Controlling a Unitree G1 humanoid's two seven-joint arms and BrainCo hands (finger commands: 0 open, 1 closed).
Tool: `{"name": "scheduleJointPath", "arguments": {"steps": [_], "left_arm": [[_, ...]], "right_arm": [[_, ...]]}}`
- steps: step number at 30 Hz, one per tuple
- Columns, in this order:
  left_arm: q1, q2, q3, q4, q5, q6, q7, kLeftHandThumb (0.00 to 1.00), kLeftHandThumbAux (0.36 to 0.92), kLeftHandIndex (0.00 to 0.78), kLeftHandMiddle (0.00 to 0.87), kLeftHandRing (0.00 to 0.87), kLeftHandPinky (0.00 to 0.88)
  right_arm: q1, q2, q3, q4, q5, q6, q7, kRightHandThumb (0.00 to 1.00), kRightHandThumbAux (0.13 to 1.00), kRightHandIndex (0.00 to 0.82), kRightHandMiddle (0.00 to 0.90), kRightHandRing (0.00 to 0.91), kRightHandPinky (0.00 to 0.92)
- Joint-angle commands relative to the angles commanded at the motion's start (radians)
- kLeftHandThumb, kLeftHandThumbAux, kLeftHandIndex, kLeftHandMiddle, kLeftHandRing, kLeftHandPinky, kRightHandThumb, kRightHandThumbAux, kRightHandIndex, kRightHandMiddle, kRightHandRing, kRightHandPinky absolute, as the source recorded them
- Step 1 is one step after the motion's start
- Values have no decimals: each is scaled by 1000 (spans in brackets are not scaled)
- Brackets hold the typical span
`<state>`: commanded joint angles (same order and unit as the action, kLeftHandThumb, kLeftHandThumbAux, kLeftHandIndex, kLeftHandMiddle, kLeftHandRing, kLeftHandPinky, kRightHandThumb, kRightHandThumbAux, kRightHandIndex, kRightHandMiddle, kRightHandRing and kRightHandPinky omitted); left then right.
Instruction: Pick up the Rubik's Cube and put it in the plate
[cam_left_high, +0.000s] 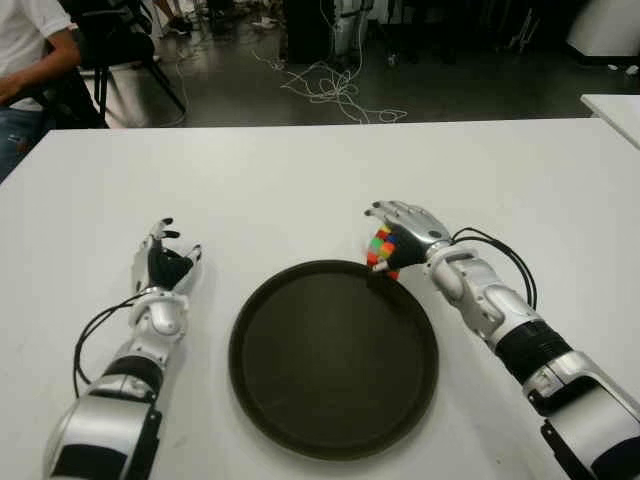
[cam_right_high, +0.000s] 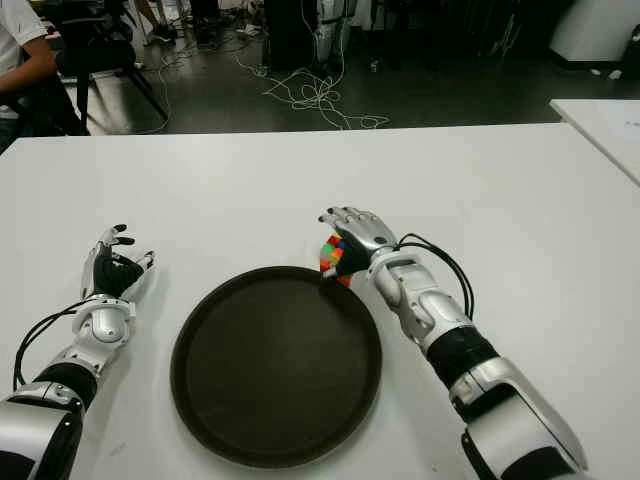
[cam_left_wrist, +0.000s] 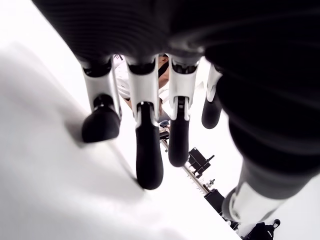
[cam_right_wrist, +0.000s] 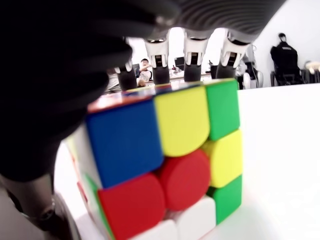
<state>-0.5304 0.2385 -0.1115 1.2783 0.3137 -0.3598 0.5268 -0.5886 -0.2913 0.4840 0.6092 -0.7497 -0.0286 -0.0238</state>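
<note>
Two hands are showing, but only the right hand (cam_left_high: 408, 228) is working, its fingers (cam_right_wrist: 192, 54) extended past the Rubik's Cube (cam_left_high: 381, 250) just beyond the plate (cam_left_high: 333, 420) rim. Lifting and carrying it inward is coming next. Left hand (cam_left_high: 165, 262) is lying relaxed, holding nothing.

The right hand (cam_left_high: 405, 232) hides part of the Rubik's Cube (cam_left_high: 381, 251).

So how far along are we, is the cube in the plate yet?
Not yet. Done: the right hand has reached the Rubik's Cube, its fingers behind the cube in the wrist view. Now: the cube sits at the plate's far right rim. Left: grip it, carry it over the plate and release. The left hand is idle, left of the plate.
</note>
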Motion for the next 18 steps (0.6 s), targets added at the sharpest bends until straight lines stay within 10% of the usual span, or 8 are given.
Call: {"name": "scheduleJointPath", "arguments": {"steps": [18], "left_arm": [[-3,-1,11,0,-13,1,-18,191,731,162,298,346,364]], "right_arm": [[-2,-3,-32,-8,14,-17,-13,41,674,0,0,41,91]]}}
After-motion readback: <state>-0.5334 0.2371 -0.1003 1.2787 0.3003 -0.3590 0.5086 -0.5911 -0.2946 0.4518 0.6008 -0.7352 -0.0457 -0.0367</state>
